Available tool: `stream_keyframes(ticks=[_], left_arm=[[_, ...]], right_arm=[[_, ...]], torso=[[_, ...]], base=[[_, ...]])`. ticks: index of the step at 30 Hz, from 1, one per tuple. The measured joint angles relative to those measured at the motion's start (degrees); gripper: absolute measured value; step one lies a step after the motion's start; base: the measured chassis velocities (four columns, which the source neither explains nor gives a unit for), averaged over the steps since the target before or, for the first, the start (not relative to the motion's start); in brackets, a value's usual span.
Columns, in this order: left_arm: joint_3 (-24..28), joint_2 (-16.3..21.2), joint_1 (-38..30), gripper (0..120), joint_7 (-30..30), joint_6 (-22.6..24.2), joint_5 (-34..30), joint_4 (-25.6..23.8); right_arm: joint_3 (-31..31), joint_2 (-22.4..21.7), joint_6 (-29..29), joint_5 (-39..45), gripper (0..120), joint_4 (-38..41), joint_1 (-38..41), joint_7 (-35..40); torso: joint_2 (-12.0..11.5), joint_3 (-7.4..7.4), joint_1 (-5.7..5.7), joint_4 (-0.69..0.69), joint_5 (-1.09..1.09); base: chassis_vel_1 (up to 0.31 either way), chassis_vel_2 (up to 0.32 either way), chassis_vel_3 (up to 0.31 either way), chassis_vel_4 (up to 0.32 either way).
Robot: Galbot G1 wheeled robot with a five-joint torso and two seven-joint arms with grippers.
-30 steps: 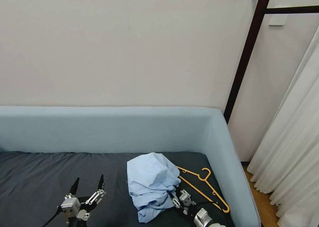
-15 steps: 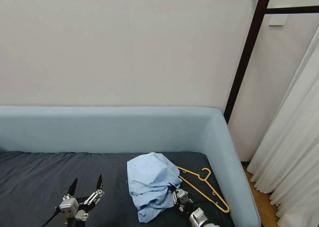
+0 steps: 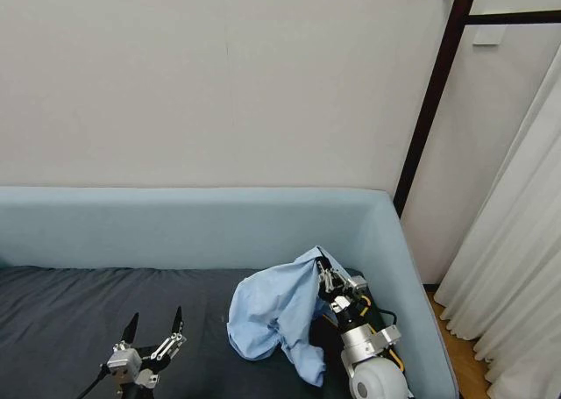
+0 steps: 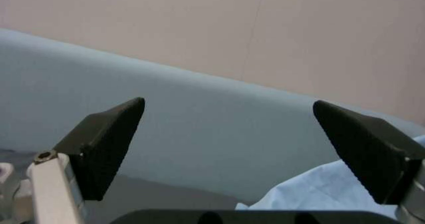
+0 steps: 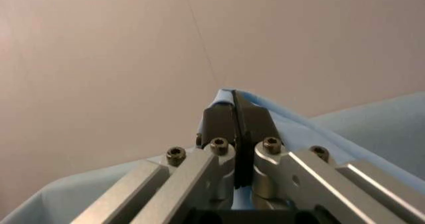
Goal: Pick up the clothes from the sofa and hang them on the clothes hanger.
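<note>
Light-blue garment (image 3: 276,316) hangs from the right gripper (image 3: 326,272) above the right end of the sofa (image 3: 175,224), close to the armrest. The jaws are pressed together on a fold at the cloth's highest point, and the right wrist view shows the blue edge pinched between the two dark pads (image 5: 222,119). Held from that one point, the fabric drapes down and leftward in loose folds. Its lower part looks close to the dark grey seat (image 3: 70,311), though I cannot tell whether it touches. A grip at the top edge seems meant to let the cloth fall open under its own weight, so it can be carried clear of the cushion.

The left gripper (image 3: 156,316) waits well above the seat, well apart from the garment, with its jaws spread wide and nothing between them. It points toward the backrest and keeps out of the working arm's way. The dark wooden clothes stand (image 3: 427,118) rises beyond the sofa's right end, so the hanging step is not yet begun.
</note>
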Motion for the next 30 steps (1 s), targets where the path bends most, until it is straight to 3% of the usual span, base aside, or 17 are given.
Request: stream_keyframes(ticks=[13,25,30], left_arm=[[0.01,1.15,-0.23,100,-0.23,-0.1,-0.23,-0.21],[0.06,1.72,-1.64,100,-0.36,-0.26,-0.37,1.38],[0.28,1.66,-2.54,100,-0.38,-0.25,-0.4,1.99]], right_arm=[[0.75,-0.88,-1.76,-0.84,0,3.0,1.0,5.06],[3.91,-8.6,-7.76,8.83,0,14.94,10.48,12.03],[3.14,-9.79,-9.04,9.66,0,18.05,12.17,12.63]], torso=[[0.0,0.0,0.0,0.0,0.0],[0.0,0.0,0.0,0.0,-0.01],[0.0,0.0,0.0,0.0,0.0]], base=[[0.0,0.0,0.0,0.0],[0.0,0.0,0.0,0.0],[0.0,0.0,0.0,0.0]])
